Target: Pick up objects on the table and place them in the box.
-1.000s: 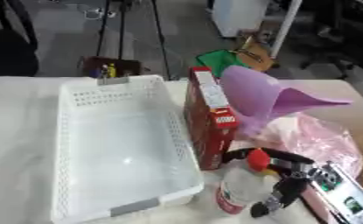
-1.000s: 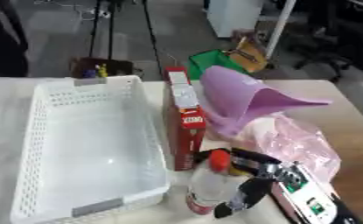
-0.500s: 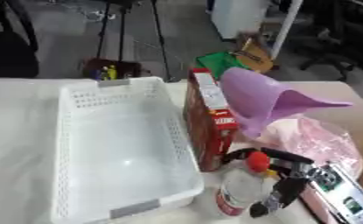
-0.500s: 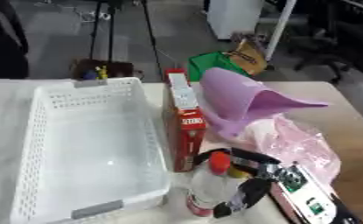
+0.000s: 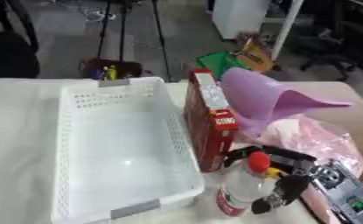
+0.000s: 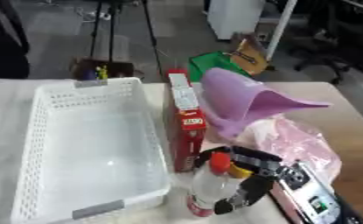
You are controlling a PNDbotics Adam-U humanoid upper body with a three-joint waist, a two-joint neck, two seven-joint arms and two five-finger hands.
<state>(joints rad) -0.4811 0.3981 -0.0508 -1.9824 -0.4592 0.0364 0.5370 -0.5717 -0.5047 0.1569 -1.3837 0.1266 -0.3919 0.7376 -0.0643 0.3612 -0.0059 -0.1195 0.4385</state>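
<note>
the right hand (image 5: 291, 175) comes in from the lower right of the frame. its black fingers (image 5: 280, 194) are curled round one clear bottle (image 5: 242, 192) with a red cap, so the hand has hold of the bottle. the bottle stands upright on the table (image 5: 15, 131), low in the frame, just right of the near corner of the box.

the box is one white basket (image 5: 119, 148) with little holes in its walls. it fills the middle and left of the frame and nothing lies inside it.

one red carton (image 5: 208, 127) stands on its edge, touching the right wall of the basket, right behind the bottle. one purple funnel (image 5: 268, 105) leans over the carton in the upper right of the frame, with its thin end pointing right. one pink plastic bag (image 5: 314, 140) lies under the funnel, on the right of the frame, just behind the hand.

the carton stands between the funnel and the basket. the left hand does not show in either view.
</note>
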